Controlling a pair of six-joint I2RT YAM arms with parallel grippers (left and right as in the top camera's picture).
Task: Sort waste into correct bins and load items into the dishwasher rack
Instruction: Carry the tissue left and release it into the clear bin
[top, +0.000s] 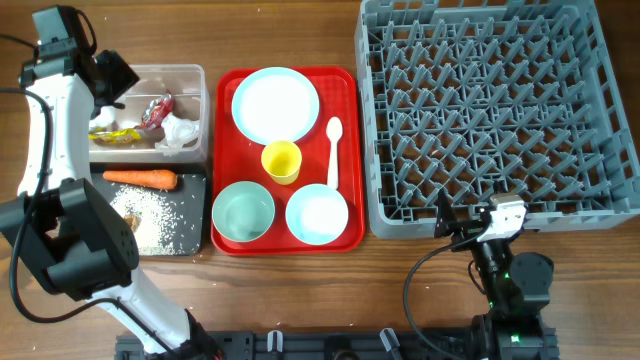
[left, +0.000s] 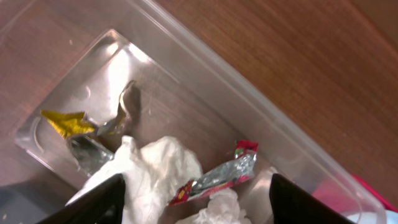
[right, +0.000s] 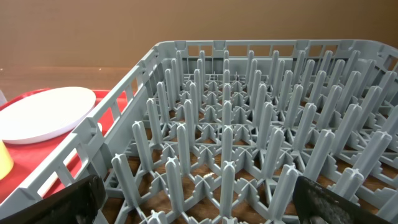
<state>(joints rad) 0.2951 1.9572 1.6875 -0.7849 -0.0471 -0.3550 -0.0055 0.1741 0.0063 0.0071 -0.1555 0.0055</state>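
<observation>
My left gripper (top: 115, 88) hangs open and empty over the clear tub (top: 203, 110). In the left wrist view its jaws (left: 196, 208) are spread above white tissue (left: 155, 169), a crumpled red-white wrapper (left: 217, 178) and a yellow scrap (left: 67, 122) lying in the tub (left: 261, 118). The black tray (top: 192, 192) holds an orange carrot (top: 140, 179), rice grains (top: 162, 218) and a small brown lump (top: 131, 221). My right gripper (top: 466, 227) is open and empty at the front edge of the grey rack (top: 495, 110). In the right wrist view its jaws (right: 199, 208) face the pegs of the rack (right: 249, 124).
A flat red tray (top: 225, 150) between the bins and the rack carries a white plate (top: 275, 105), a yellow cup (top: 281, 161), a white spoon (top: 333, 150) and two pale blue bowls (top: 243, 212) (top: 317, 213). The plate (right: 46, 115) also shows in the right wrist view.
</observation>
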